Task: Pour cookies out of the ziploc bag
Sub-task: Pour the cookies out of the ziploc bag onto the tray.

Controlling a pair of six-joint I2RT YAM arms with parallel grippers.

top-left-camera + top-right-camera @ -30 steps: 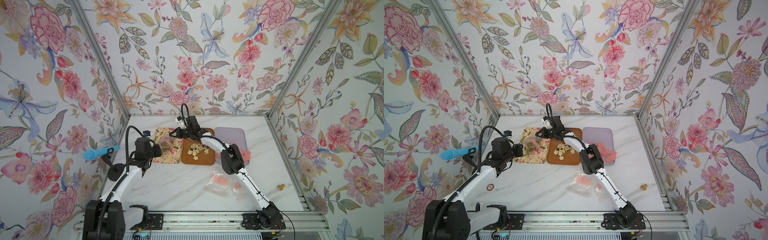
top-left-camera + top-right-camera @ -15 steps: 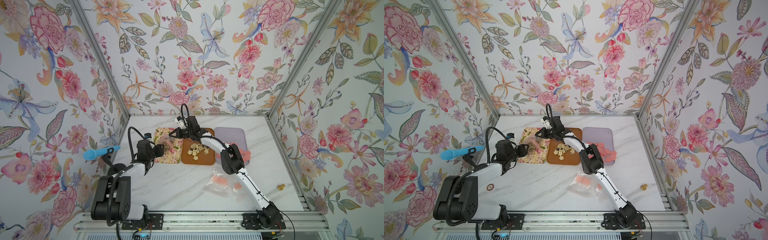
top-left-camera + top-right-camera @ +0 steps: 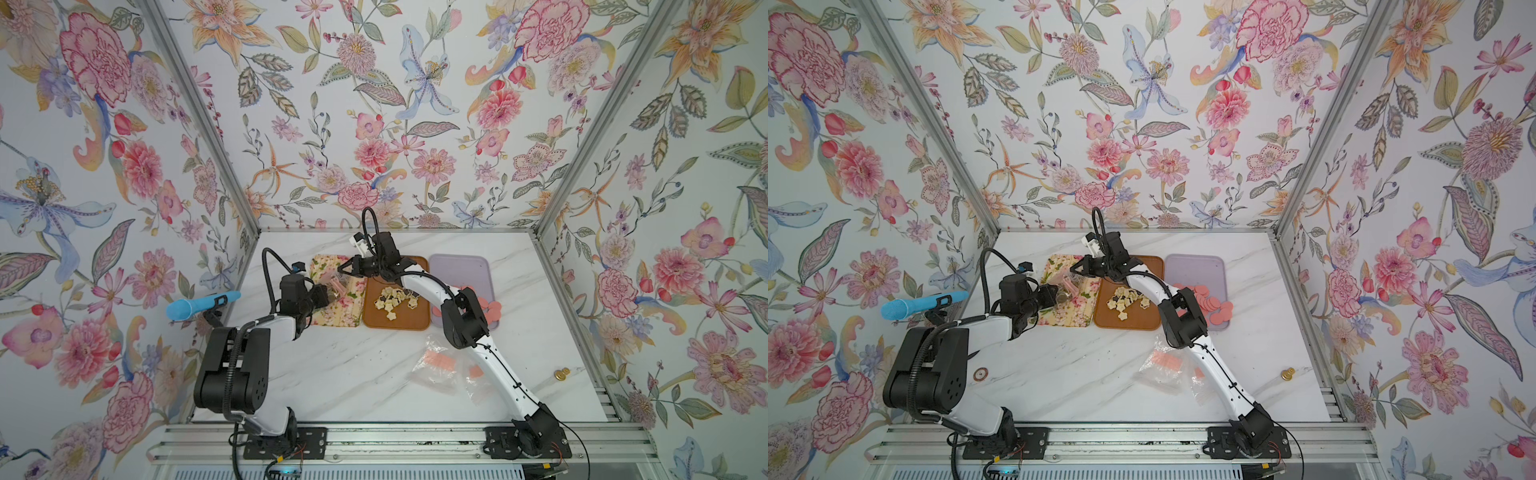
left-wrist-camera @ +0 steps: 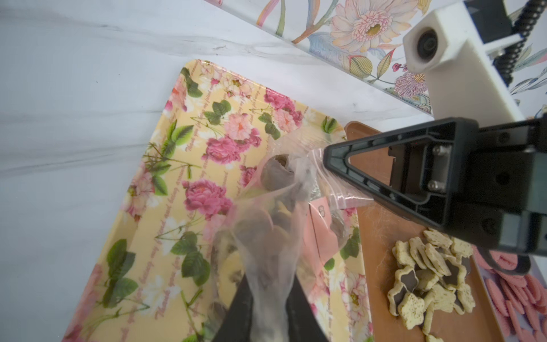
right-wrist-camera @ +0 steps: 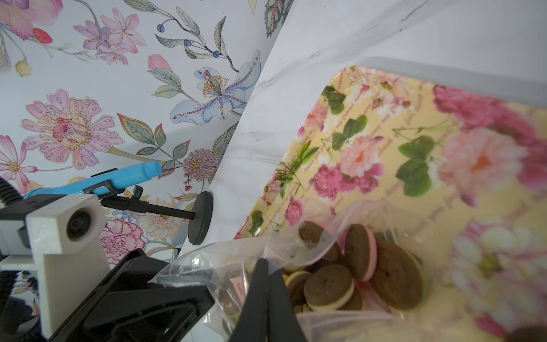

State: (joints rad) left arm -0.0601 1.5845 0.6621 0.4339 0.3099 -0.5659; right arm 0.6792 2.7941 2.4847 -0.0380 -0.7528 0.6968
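Note:
A clear ziploc bag [image 3: 338, 284] hangs over the floral tray [image 3: 332, 318], stretched between both grippers. My left gripper [image 4: 268, 284] is shut on the bag's [image 4: 266, 237] bunched lower end. My right gripper [image 5: 263, 263] is shut on the bag's [image 5: 207, 257] pink zip edge, which is also gripped in the left wrist view [image 4: 328, 154]. Brown round sandwich cookies [image 5: 328, 287] with pink and cream filling lie inside the bag. In both top views the two grippers [image 3: 1054, 297] [image 3: 1075, 270] meet above that tray.
A brown tray [image 3: 395, 326] holds cream star-shaped cookies [image 3: 392, 299]. A purple tray [image 3: 461, 266] holds pink rounds [image 3: 490, 307]. Crumpled clear bags [image 3: 440, 365] lie by the right arm. A blue microphone on a stand [image 3: 199, 305] is at the left wall, and a small gold object [image 3: 561, 374] sits at the right.
The left arm's elbow has swung down and forward toward the trays while its gripper stayed by the bag and closed on it. The right arm has not moved.

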